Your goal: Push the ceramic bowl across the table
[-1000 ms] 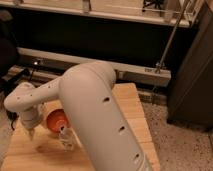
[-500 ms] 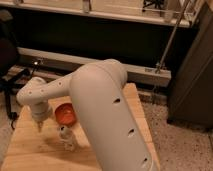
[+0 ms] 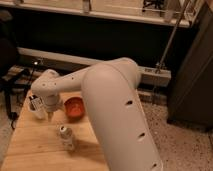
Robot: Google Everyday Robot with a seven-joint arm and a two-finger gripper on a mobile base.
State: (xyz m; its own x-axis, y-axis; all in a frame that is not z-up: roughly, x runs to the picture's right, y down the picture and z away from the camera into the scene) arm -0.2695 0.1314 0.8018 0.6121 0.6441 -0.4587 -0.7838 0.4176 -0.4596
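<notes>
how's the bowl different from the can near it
The bowl is orange-red; the can is pale and silvery. The bowl is wide and shallow; the can is narrow and taller. The bowl sits farther back, close beside the gripper; the can stands nearer the camera, apart from it. Both rest upright on the table.

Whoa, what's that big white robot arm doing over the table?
A robot is reaching its big white arm over the wooden table. Its gripper hangs low over the table top, right beside the orange-red ceramic bowl, which it is meant to push across the table. The gripper is not touching the bowl. A small can stands upright on the table nearer the camera, apart from the bowl.
</notes>
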